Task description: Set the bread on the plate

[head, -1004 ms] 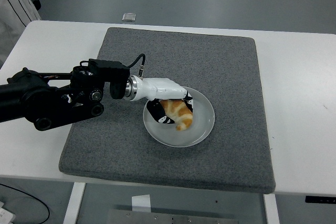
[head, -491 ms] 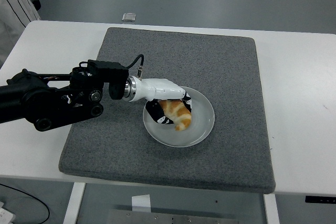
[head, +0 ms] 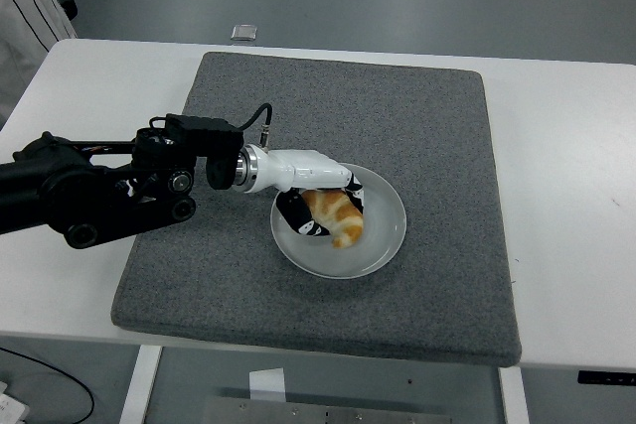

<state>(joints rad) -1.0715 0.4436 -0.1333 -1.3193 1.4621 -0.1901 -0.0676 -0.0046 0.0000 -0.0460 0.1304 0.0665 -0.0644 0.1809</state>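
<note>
The left hand (head: 320, 200) grasps the bread (head: 336, 215) over a white plate (head: 383, 235), near the grey mat's (head: 397, 116) middle.

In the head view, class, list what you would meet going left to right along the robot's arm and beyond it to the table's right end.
Black left arm → white left hand → bread → far rim of the plate → grey mat → bare white table.
</note>
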